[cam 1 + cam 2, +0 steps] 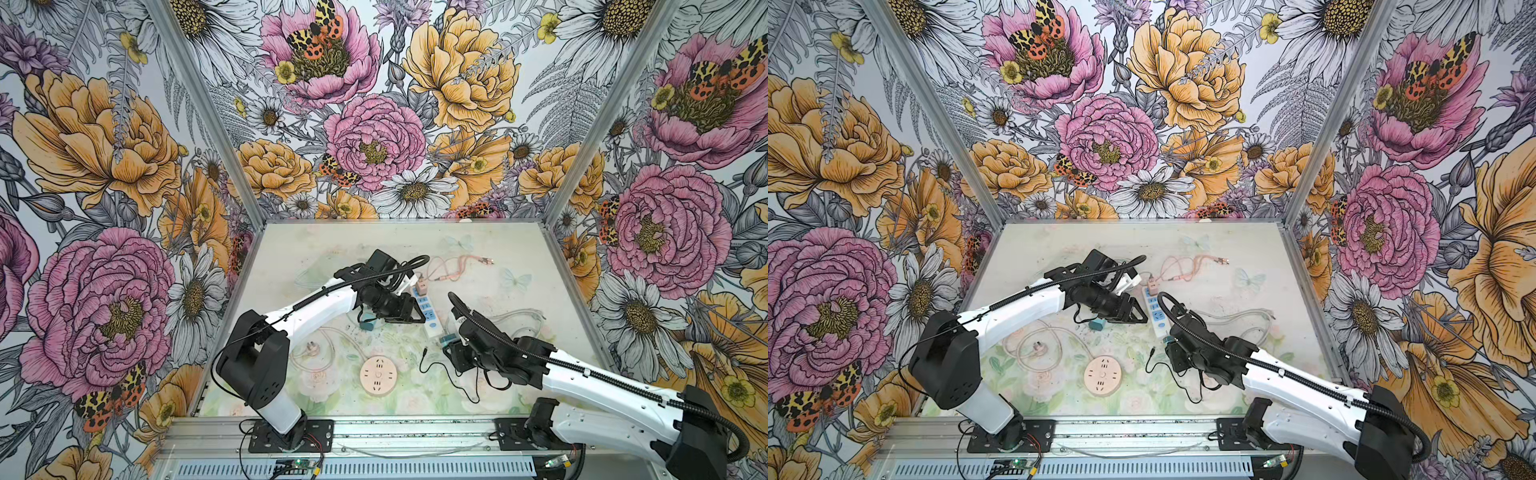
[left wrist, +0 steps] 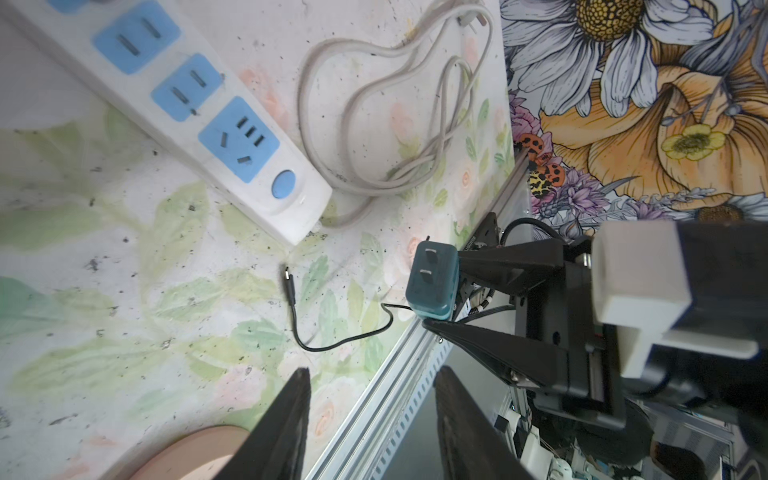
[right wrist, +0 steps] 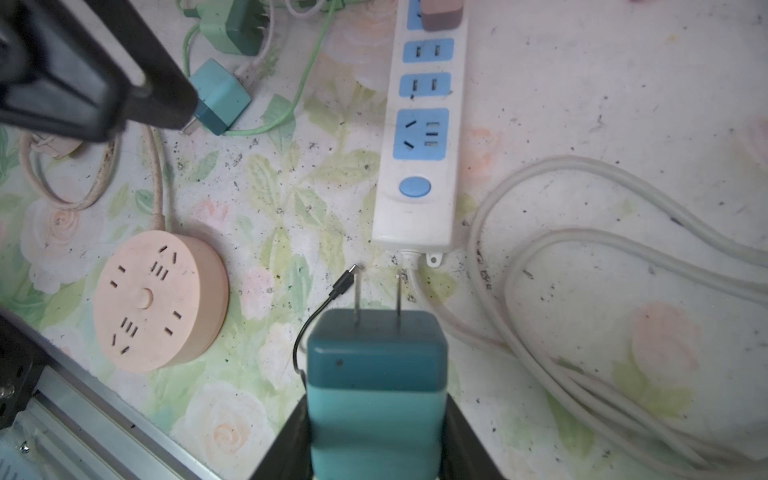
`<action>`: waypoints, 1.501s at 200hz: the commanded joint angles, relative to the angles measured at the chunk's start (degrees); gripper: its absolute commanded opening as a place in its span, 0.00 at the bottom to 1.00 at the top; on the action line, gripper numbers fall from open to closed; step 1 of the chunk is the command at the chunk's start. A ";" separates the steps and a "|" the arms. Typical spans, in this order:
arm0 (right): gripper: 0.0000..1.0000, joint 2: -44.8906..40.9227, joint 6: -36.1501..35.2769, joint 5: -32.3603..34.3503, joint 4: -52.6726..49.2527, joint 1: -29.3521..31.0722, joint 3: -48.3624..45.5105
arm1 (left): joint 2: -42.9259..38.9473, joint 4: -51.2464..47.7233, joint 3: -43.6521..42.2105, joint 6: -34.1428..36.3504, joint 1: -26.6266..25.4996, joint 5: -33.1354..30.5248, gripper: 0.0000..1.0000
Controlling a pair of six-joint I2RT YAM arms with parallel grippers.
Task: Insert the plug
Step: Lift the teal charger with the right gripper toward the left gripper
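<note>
The plug [image 3: 376, 361] is a teal two-tone adapter with two metal prongs. My right gripper [image 3: 376, 415] is shut on its lighter half, prongs pointing toward the near end of the white power strip [image 3: 419, 137] with blue sockets. The plug hangs a little short of that end, apart from the strip. In both top views the plug [image 1: 448, 340] [image 1: 1169, 340] sits just below the strip [image 1: 432, 326] [image 1: 1156, 316]. My left gripper [image 2: 374, 372] is open and empty, hovering left of the strip [image 1: 419, 318]. The left wrist view shows the held plug [image 2: 430, 266].
A round pink socket [image 3: 160, 299] lies front-centre. A second teal adapter [image 3: 220, 97] with a green cable lies under the left arm. A pink adapter [image 3: 442, 14] occupies the strip's far socket. A black cable [image 2: 291, 286] and a coiled grey cord [image 3: 582, 291] lie nearby.
</note>
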 commanded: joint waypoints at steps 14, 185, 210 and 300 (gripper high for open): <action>0.18 -1.07 -10.58 2.10 0.93 2.15 3.32 | -0.17 1.89 -0.69 2.06 0.72 7.57 0.50; 0.17 -2.12 -19.92 2.41 7.62 4.56 3.74 | 5.37 -0.71 2.57 5.74 -5.14 13.99 0.50; 0.17 -1.86 -19.57 0.58 8.48 4.62 3.73 | 6.36 -0.66 3.85 6.23 -5.77 13.96 0.45; 0.37 -4.11 -17.78 6.33 8.42 4.62 2.87 | 4.83 -0.68 3.87 6.22 -4.05 13.10 0.08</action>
